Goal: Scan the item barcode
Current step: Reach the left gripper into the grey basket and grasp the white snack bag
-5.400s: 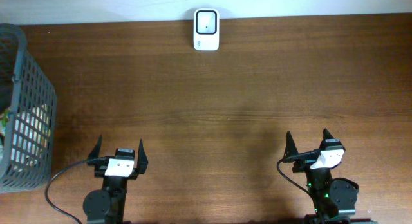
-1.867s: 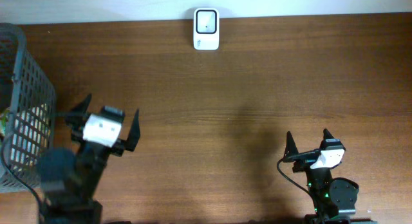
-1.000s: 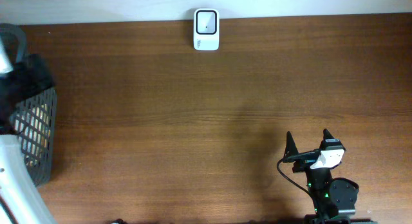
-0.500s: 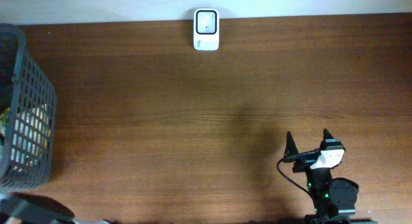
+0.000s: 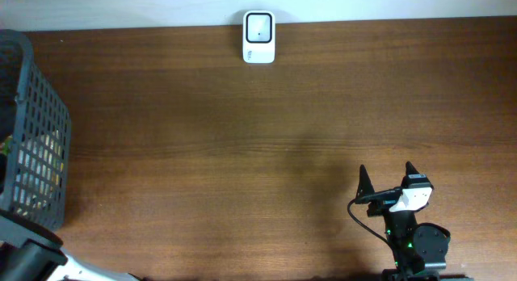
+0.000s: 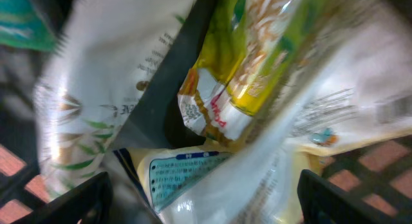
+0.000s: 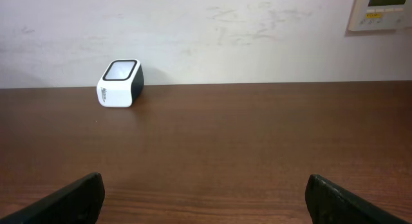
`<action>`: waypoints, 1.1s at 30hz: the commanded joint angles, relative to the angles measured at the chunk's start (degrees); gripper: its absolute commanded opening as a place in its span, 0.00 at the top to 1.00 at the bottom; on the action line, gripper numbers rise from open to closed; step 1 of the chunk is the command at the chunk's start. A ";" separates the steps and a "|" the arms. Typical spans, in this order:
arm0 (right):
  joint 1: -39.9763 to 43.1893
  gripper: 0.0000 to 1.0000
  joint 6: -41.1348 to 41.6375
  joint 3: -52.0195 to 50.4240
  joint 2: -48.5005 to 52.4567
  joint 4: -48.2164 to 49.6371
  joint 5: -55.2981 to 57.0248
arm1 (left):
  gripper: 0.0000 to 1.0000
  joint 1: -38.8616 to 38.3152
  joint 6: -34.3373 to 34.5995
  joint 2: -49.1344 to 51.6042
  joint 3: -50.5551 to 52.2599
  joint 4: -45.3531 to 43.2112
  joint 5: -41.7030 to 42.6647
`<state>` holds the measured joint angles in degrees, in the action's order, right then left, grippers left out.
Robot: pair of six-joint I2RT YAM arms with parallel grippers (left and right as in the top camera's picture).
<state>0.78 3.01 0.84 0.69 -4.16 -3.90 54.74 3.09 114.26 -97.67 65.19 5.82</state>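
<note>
The left gripper (image 6: 209, 201), wide open over crowded packets (image 6: 257, 76) in the basket (image 5: 44, 127), may pinch two slippery ones together.

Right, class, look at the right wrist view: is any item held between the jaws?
No, the jaws of the right gripper stand open with only bare table between them; the scanner sits far ahead.

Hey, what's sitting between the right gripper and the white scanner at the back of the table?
Nothing: only bare wooden table lies between the right gripper and the scanner, as both the overhead and right wrist views show.
</note>
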 commanded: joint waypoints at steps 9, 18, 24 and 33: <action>0.37 0.01 0.07 -0.52 -0.37 0.09 0.55 | 0.55 0.17 0.33 3.02 12.79 -8.90 1.86; 0.37 0.01 0.07 -0.52 -0.37 0.09 0.55 | 1.00 0.07 0.28 1.09 2.69 -3.32 1.90; 0.37 0.01 0.07 -0.52 -0.37 0.09 0.55 | 1.00 0.07 0.33 -8.52 -20.11 3.96 4.66; 0.37 0.01 0.07 -0.52 -0.37 0.09 0.55 | 1.00 -10.75 2.19 -20.85 -25.57 9.79 10.99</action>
<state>0.78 2.96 0.84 0.69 -4.19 -3.90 49.19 4.40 92.71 -123.02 73.43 14.74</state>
